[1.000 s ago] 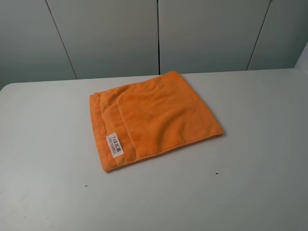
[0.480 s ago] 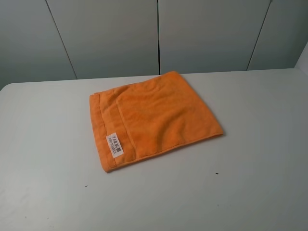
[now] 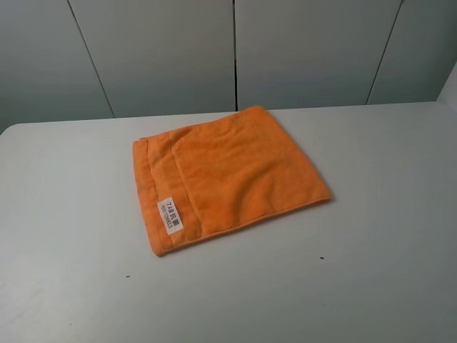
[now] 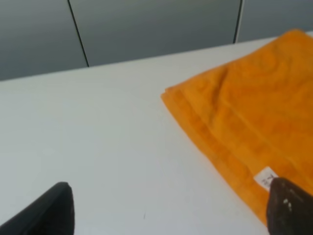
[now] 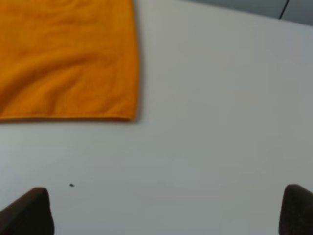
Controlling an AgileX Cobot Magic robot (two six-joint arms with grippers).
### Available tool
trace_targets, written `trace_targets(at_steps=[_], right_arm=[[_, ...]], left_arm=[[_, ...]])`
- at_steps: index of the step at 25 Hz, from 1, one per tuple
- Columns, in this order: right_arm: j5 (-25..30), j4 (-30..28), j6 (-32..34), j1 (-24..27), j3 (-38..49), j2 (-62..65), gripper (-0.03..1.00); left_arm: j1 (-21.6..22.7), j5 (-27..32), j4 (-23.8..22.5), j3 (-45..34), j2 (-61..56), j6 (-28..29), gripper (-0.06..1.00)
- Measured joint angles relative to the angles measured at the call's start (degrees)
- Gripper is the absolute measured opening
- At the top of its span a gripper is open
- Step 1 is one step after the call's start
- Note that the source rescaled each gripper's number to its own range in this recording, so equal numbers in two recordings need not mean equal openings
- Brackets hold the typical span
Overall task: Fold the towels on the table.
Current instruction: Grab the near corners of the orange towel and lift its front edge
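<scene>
Scanning from the left: one left gripper [image 4: 168,210], seen only in its own wrist view; its two dark fingers [image 4: 51,210] stand wide apart with nothing held between them, only bare table [image 3: 64,286]; one finger overlaps the towel's labelled edge in that view, and whether it touches I cannot tell; one speck [image 3: 128,276] on the white top toward the front left; one towel [image 3: 235,171], bright orange terry, lying flat a little left of the table's middle and toward the far edge, turned askew to the table's sides; one white label [image 3: 170,214] on its left hemmed band, near the front left corner; a second speck [image 3: 321,258] off the towel's front right corner, apart from it; two specks counted in the high view; one right gripper [image 5: 164,210], likewise seen only from its wrist camera, two dark fingertips spread wide, gripping nothing, white table beneath; one towel corner lies near but clear of them; behind the table, one grey wall [image 3: 164,50], four panels, three dark seams.
</scene>
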State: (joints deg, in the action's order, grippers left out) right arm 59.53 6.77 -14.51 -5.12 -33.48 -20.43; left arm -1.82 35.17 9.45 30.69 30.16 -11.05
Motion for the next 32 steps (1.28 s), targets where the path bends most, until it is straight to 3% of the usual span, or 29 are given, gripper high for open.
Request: trace_targets(at_steps=[7,11,14,18,22,25,28,32], right_arm=[[-0.7,7.2,-14.8,-3.9,-6.2,-29.5,1.00],[-3.8,4.7,-21.0,-9.3,-11.7,-47.3,1.00],[-5.3,0.4,-26.8,-12.2,-16.8,-58.1,1.00],[-7.1,-5.2,-35.1,-13.5,-20.7,-67.4,1.00],[-12.3,-6.1,-43.8,-13.6,-21.2,-72.5,1.00],[-16.7,-6.1,-47.7,-13.6,-21.3,-75.6,1.00],[-19.3,-6.8,-50.8,-13.6,-21.5,-78.4,1.00],[-21.2,-7.6,-54.8,-13.6,-21.6,-81.6,1.00]], left_arm=[[-0.5,-0.7,0.4,7.5,24.9,-5.8,1.00],[-5.3,2.1,-0.5,15.1,39.1,-11.2,1.00],[-10.3,6.5,-3.1,21.4,48.3,-18.4,1.00],[-17.3,10.5,-10.2,27.1,57.6,-27.2,1.00],[-22.1,11.0,-20.8,29.4,64.0,-29.3,1.00],[-23.8,11.1,-25.0,29.5,67.1,-29.4,1.00],[-24.1,10.6,-23.9,29.5,69.9,-29.5,1.00],[-24.2,10.2,-18.7,29.5,72.1,-30.6,1.00]])
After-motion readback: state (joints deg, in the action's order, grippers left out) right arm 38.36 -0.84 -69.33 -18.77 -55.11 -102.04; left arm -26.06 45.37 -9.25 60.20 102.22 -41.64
